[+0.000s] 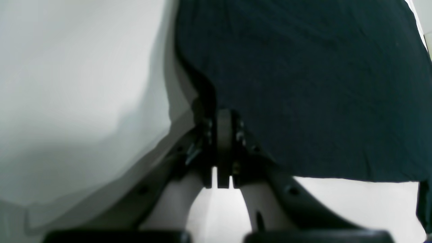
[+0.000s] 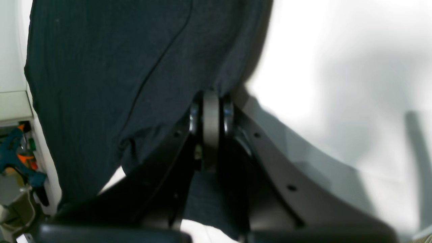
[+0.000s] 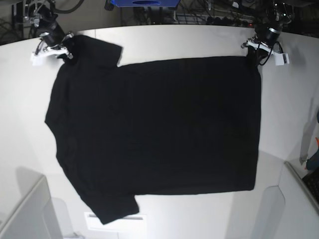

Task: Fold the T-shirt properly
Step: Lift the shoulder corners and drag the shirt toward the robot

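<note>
The black T-shirt (image 3: 159, 124) lies spread plain side up across the white table (image 3: 189, 40), sleeves toward the left and hem toward the right. No print shows. My right gripper (image 3: 66, 50) is at the far left, shut on the shirt's edge by the far sleeve. In the right wrist view, dark fabric (image 2: 111, 67) runs out from the closed gripper (image 2: 211, 108). My left gripper (image 3: 255, 54) is at the far right, shut on the far hem corner. In the left wrist view, fabric (image 1: 303, 84) spreads away from the closed gripper (image 1: 224, 130).
Grey bin-like edges stand at the near left (image 3: 30, 209) and near right (image 3: 299, 199) of the table. A white plate (image 3: 89, 221) peeks from under the near sleeve. Teal and orange tools (image 2: 17, 158) lie off the table's side.
</note>
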`<state>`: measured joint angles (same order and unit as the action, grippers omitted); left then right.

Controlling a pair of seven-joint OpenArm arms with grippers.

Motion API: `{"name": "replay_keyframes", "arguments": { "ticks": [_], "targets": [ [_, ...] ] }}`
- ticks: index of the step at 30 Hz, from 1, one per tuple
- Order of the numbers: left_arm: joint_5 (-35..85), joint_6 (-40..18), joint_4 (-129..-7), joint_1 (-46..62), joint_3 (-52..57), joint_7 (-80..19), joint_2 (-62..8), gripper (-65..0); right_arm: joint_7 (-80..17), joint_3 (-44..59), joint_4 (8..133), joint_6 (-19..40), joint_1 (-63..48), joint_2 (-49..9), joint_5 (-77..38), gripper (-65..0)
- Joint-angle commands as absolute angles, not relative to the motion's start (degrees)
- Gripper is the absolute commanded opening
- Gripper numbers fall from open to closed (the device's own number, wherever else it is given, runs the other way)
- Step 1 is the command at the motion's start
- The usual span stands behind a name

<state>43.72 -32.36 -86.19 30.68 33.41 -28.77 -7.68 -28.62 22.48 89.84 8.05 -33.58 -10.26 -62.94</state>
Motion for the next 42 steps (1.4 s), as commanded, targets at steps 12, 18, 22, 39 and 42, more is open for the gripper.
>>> {"name": "replay_keyframes", "arguments": {
  "ticks": [12,18,22,39,42],
  "targets": [
    [43.03,-32.4,-97.54,38.02,43.3,-40.4,-9.89,-65.0,-29.58,22.64,101.41,6.99,-42.68,-9.45,-61.93,-65.0],
    [43.03,-32.4,-102.37,41.27,43.56,-40.48,-10.07,-65.0,-29.93,22.46,111.25,6.99,-48.13,-6.73,-61.93,-65.0],
    [43.56,-32.4,-106.86,42.86,43.38,-40.57,-10.07,-65.0,-30.02,22.11,115.38,6.99,-49.45,-5.85,-62.02,-65.0],
    [46.29,-32.31,-112.04,23.87,54.02,-67.3,-8.31,-65.0,-55.96,33.45,111.69,1.27,-21.14,-3.74,-61.93,-65.0],
    [46.29,-32.22,-111.78,20.53,54.02,-69.58,-8.31,-65.0,-59.65,33.98,108.26,-0.66,-15.34,-3.03,-61.85,-65.0]
  ]
}}
